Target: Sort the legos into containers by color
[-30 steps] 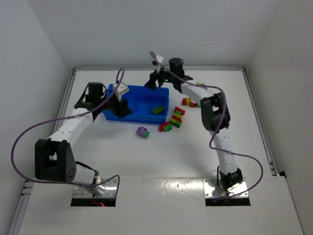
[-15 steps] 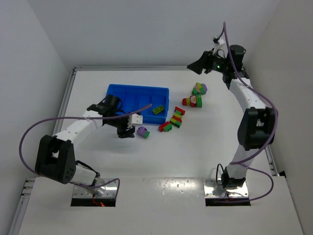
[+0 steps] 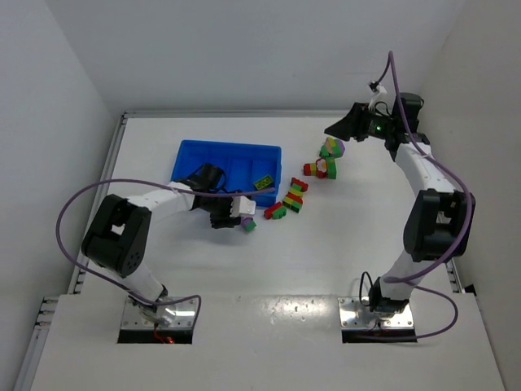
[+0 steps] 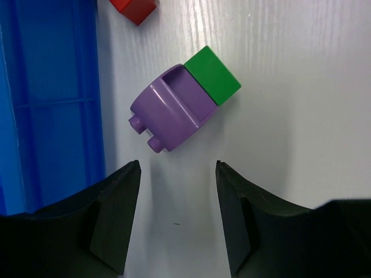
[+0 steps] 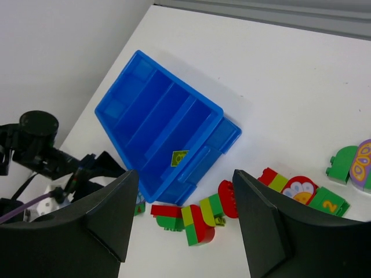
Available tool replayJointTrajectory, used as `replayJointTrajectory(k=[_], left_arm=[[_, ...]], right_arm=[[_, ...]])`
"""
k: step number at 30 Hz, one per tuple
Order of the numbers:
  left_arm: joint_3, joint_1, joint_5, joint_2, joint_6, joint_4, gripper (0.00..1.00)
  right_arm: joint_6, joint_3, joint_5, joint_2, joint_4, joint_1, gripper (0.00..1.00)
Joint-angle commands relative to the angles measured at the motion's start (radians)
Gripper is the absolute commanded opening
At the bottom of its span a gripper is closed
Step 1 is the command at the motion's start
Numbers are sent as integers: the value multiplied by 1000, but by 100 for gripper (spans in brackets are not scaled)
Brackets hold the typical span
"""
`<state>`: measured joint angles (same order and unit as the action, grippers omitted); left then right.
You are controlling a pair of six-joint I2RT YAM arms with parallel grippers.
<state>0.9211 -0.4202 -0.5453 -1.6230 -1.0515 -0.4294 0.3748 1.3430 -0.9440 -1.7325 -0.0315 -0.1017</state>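
Observation:
The blue tray [image 3: 230,155] lies at the back left; one yellow-green brick [image 3: 262,182] lies in its right compartment, also in the right wrist view [image 5: 179,157]. My left gripper [image 3: 230,213] is open, low over the table beside the tray's front edge [image 4: 52,87]. A purple brick [image 4: 171,116] joined to a green one [image 4: 213,75] lies just ahead of its open fingers [image 4: 177,174], apart from them. My right gripper [image 3: 342,128] is open and empty, held high at the back right [image 5: 185,174]. Red, green and yellow-green clumps [image 3: 286,202] lie right of the tray.
A red, yellow-green and green clump [image 3: 320,169] and a green-and-purple piece [image 3: 332,148] lie further right, below my right gripper. A red brick [image 4: 134,8] lies beyond the purple one. White walls close in the table.
My left gripper has left the tray and moved right and nearer, up to the purple-and-green clump. My right arm has swung from over the tray to the back right.

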Motion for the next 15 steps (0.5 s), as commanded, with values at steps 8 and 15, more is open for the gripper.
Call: replayJointTrajectory(k=[8,15], left_arm=[[42,-15,39,-12,-65,99,63],[62,-25,1,-12,-152,100,66]], right_arm=[[21,-13,-55,34,33,-13,66],[30,-13,-75,34,33,-13,66]])
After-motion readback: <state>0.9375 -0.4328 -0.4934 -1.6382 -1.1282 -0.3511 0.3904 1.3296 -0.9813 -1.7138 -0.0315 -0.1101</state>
